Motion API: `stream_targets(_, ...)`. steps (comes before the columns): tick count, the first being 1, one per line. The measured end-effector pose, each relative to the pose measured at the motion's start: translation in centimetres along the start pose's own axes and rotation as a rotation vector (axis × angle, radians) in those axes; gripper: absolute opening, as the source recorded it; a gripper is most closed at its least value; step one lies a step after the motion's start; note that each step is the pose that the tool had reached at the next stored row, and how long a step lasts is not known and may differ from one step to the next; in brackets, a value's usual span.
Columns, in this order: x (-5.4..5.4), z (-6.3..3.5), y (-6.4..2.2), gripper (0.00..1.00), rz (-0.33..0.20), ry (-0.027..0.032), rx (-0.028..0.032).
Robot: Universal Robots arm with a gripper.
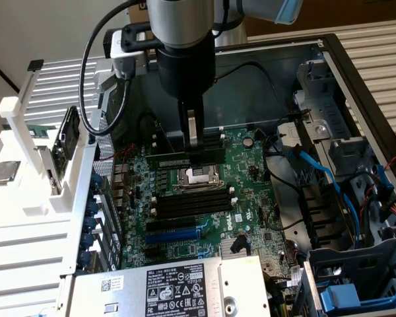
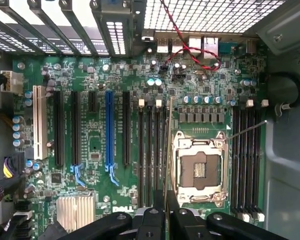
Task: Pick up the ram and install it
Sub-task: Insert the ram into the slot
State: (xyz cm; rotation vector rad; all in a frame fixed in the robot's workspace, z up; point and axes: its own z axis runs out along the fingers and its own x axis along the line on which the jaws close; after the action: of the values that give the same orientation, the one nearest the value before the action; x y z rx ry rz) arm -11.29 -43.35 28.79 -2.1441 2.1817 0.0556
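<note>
Open Dell tower, guts on show

Green motherboard (image 2: 200, 75) sits flat in the case with the CPU socket (image 2: 199, 169) empty inside its metal frame, black memory slots (image 2: 246, 155) on both sides of it. There's a blue expansion slot (image 2: 109, 132) between black ones, a white slot (image 2: 39, 122) further out, and a small silver heatsink (image 2: 76, 211) near the Dell logo. A red wire (image 2: 190, 50) loops over the rear ports. Outside, the power supply (image 1: 165, 287) has its label up, blue cables (image 1: 330, 178) run by the drive cage, and a white rack (image 1: 36, 165) stands beside the case.
</note>
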Motion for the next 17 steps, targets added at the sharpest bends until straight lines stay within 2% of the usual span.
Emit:
stream_targets(5,0.4,0.88,0.02,0.14,0.000,-0.0004,0.0001)
stream_targets(10,0.7,1.79,-0.32,0.14,-0.001,-0.0005,-0.0001)
stream_targets(17,1.0,2.00,-0.34,0.14,-0.029,-0.0049,-0.0026)
